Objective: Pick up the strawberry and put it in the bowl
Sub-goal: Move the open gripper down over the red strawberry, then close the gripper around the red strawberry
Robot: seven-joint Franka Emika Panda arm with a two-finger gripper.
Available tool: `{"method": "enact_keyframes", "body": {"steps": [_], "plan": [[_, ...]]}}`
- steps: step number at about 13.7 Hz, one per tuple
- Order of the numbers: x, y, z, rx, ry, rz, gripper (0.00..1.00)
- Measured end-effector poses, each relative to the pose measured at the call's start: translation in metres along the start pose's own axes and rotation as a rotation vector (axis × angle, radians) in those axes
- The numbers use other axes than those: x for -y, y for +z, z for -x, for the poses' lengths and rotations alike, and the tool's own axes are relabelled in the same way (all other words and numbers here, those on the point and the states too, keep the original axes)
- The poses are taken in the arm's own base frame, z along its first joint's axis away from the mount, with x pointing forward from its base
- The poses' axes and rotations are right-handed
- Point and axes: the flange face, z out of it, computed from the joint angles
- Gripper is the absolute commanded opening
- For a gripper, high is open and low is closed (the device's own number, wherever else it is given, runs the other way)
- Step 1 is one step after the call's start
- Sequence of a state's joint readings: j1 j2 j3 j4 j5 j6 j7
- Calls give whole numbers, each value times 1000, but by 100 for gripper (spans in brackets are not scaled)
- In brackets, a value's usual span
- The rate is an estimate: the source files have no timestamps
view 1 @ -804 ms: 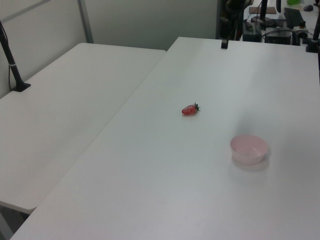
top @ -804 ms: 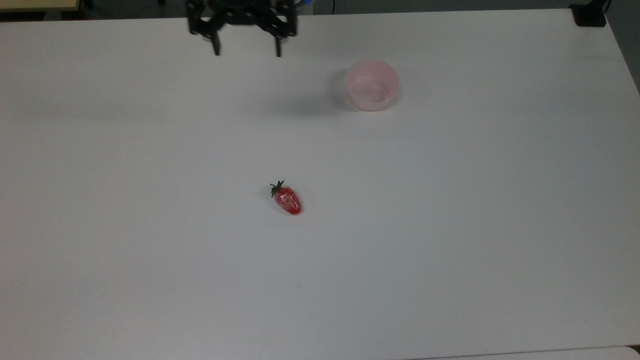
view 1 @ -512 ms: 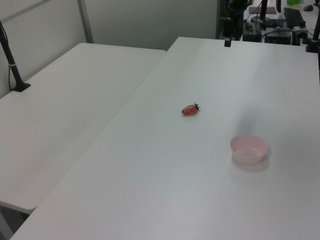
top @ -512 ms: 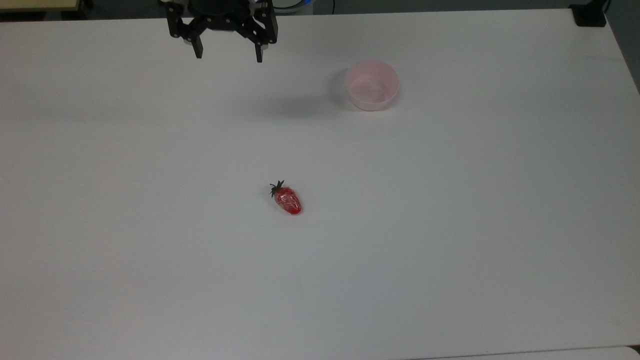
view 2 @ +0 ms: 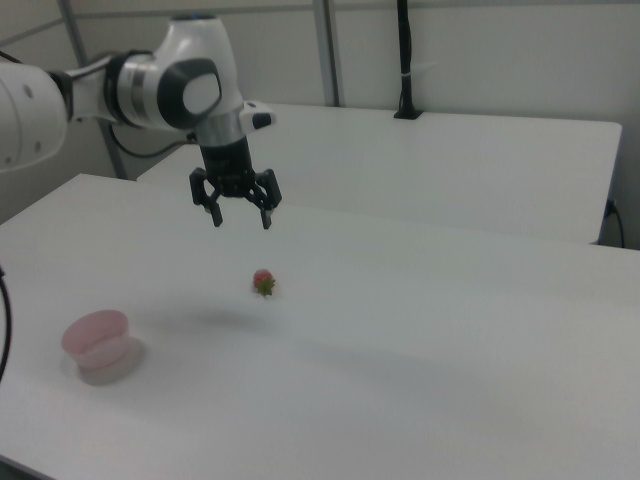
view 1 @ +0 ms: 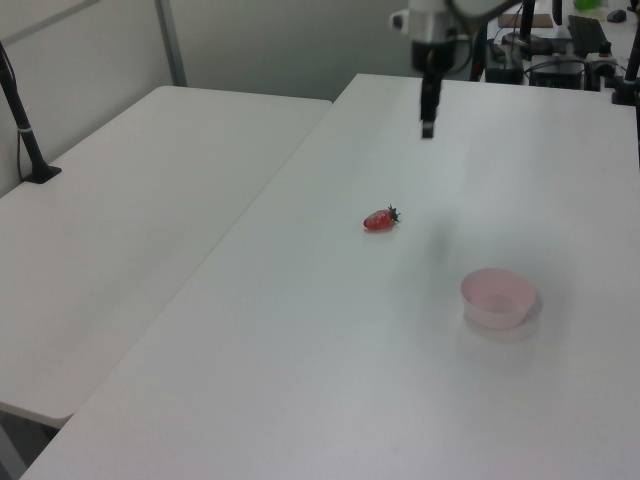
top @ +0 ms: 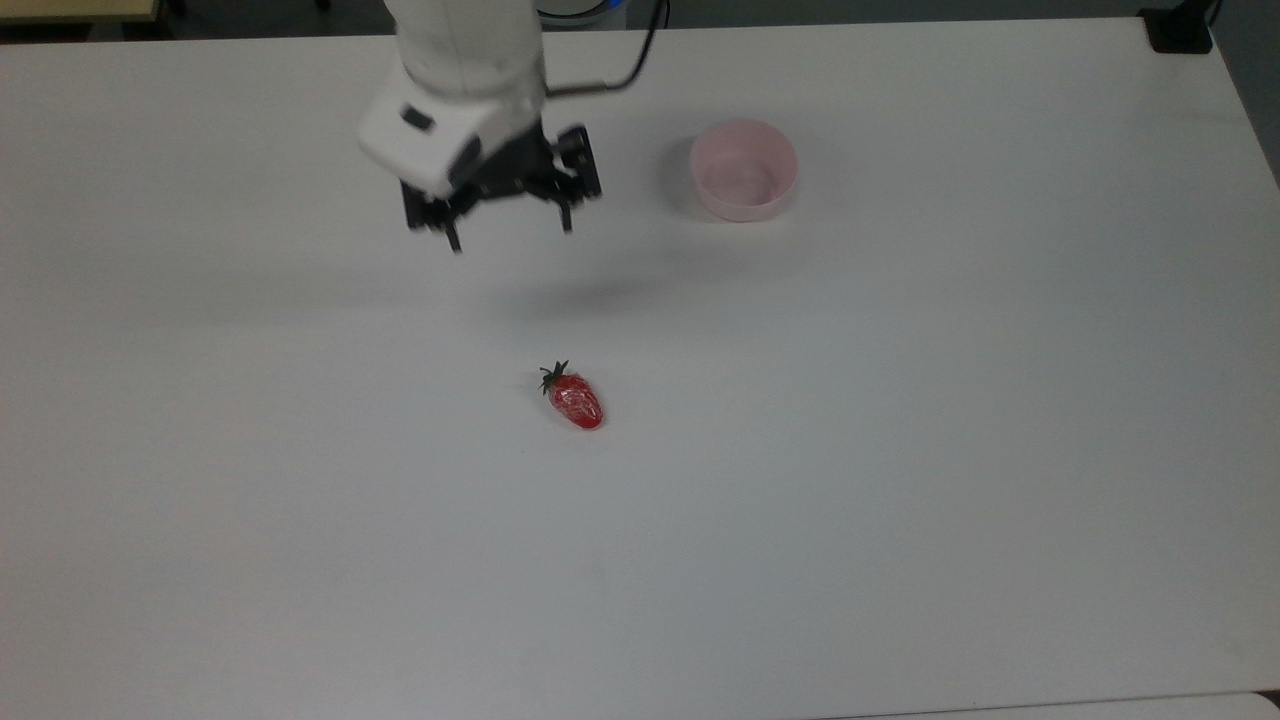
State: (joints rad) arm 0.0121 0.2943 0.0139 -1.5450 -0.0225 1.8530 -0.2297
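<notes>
The strawberry (top: 575,399) is small, shiny and red, with a dark green leafy top. It lies on its side in the middle of the white table (top: 900,450). Farther back in the top view, the gripper (top: 510,232) hangs in the air with its two fingers wide apart, holding nothing. The pale pink bowl (top: 744,169) sits near the far edge, well apart from the strawberry
</notes>
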Motion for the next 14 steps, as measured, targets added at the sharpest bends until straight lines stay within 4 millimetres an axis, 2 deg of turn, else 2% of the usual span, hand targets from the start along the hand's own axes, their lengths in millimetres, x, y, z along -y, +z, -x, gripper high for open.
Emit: {"method": "enact_keyframes", "body": {"steps": [3, 6, 8, 9, 10, 11, 12, 14], "plan": [[11, 82, -41, -26, -81, 53, 91], [18, 142, -64, -15, -134, 102, 88], [27, 171, -71, 3, -158, 109, 86], [32, 181, -73, 13, -174, 117, 85], [37, 188, -74, 22, -189, 126, 76], [41, 191, -75, 28, -201, 134, 62], [43, 193, -76, 30, -207, 139, 51], [40, 187, -78, 22, -209, 154, 37]]}}
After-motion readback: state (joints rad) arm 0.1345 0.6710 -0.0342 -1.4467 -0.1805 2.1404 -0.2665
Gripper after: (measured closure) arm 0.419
